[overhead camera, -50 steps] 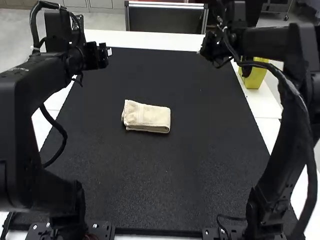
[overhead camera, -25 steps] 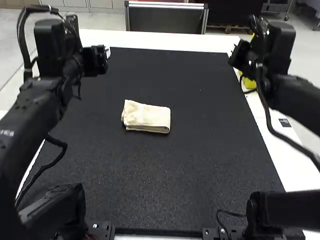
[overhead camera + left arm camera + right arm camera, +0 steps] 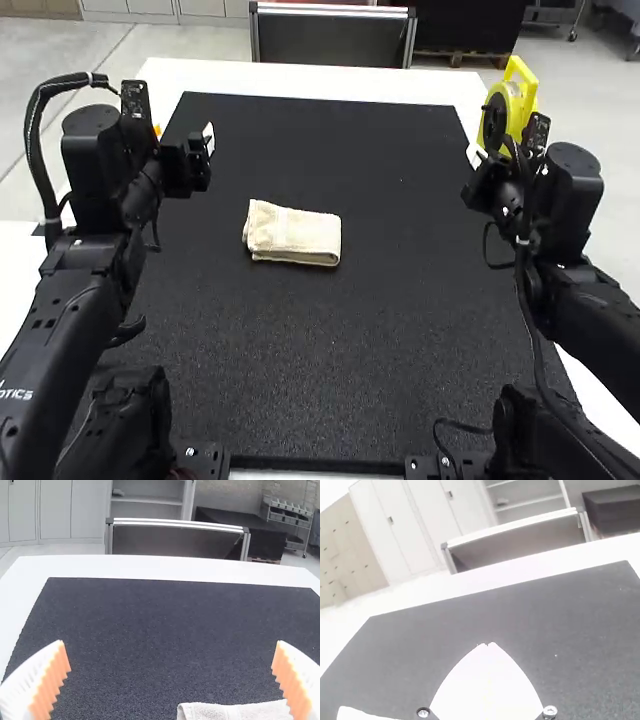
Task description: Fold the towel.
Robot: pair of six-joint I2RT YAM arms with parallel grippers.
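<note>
Left fingers (image 3: 46,685) spread, right fingers (image 3: 474,687) pressed together; the towel (image 3: 292,235) lies folded near the high view's centre. If I regrasped it, snagging one layer could undo it.

Left arm (image 3: 72,305), right arm (image 3: 592,312): black, jointed; cylindrical housings (image 3: 92,155); looped cables (image 3: 36,150); white lettering (image 3: 16,394); silver screws (image 3: 423,713); white fingers (image 3: 24,677); ribbed orange pads (image 3: 53,681).

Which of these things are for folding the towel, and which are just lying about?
For the job:
folded beige towel
black mat under it
left tool, open
right tool, shut

Seemingly just lying about:
yellow item with a handle
</note>
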